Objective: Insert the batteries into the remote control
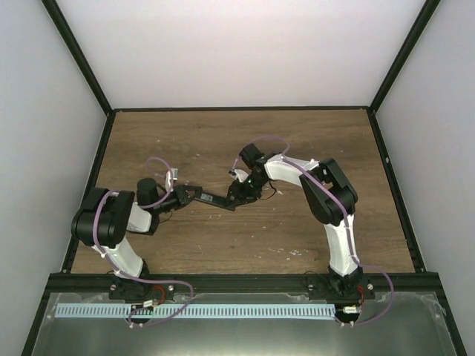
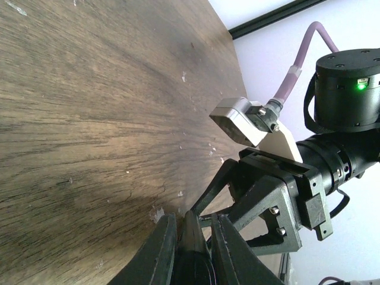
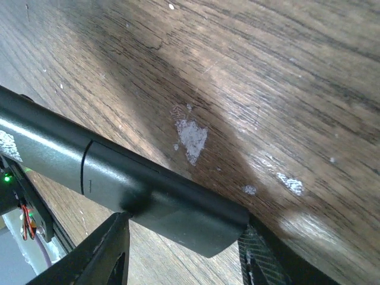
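The wooden table [image 1: 223,141] lies under everything. Above its middle the remote control [image 1: 214,199] is held between the two arms, off the wood, with its shadow falling on the grain below. By its look it is a light, rigid plastic bar. It will not flex, but its smooth satin shell could slip or twist if gripped only at a tip, so the flat long sides near each end are the sensible places to hold, leaving the middle free. It is slim, long and black, with softly rounded edges and a dull sheen. The left gripper [image 2: 193,224] is clamped tight on one end, a dark sliver of the bar pinched between its fingers. The right gripper [image 3: 183,236] straddles the other end with a finger on each side; from this close, low view I cannot tell whether it is pressing or standing just off. A fine seam [image 3: 83,167] crosses the shell, probably the edge of the bay cover. No batteries show in any view.
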{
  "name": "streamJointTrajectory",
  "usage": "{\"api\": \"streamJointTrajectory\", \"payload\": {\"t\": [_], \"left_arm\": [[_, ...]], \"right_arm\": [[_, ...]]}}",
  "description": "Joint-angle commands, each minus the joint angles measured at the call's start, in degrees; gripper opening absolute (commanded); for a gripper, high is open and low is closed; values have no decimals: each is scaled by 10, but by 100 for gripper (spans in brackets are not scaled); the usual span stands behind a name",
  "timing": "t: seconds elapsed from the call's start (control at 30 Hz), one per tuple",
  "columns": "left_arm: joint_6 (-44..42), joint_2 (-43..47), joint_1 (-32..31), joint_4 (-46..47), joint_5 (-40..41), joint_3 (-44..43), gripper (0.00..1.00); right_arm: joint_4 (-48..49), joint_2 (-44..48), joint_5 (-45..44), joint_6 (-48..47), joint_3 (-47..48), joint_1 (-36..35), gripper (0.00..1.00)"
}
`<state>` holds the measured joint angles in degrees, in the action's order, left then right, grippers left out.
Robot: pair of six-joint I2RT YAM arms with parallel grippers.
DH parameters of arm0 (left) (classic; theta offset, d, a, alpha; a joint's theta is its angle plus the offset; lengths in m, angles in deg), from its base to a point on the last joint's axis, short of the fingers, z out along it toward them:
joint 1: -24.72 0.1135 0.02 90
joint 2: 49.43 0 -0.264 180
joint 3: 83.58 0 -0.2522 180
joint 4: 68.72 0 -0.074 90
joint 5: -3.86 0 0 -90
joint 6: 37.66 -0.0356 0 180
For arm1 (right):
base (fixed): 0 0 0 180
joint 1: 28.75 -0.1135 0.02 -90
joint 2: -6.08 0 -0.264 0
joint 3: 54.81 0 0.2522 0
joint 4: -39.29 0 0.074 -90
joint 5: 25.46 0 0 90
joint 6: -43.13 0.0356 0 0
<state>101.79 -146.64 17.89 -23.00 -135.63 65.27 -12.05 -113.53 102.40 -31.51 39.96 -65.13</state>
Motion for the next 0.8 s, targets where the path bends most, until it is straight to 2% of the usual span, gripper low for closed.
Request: {"api": "streamJointTrajectory", "payload": {"t": [0.0,0.2,0.53,0.77], "left_arm": [[-5,5,-28,-4,-44,10,0],[6,1,-16,14,-46,14,0],[79,-45,9,133,-60,25,0],[82,-21,14,120,-79,18,0]], "right_arm": [[84,21,-5,-9,-5,-14,44],[78,56,-23,-19,-23,-3,49],[59,116,-48,-31,-52,6,54],[61,165,-73,-104,-73,20,57]]}}
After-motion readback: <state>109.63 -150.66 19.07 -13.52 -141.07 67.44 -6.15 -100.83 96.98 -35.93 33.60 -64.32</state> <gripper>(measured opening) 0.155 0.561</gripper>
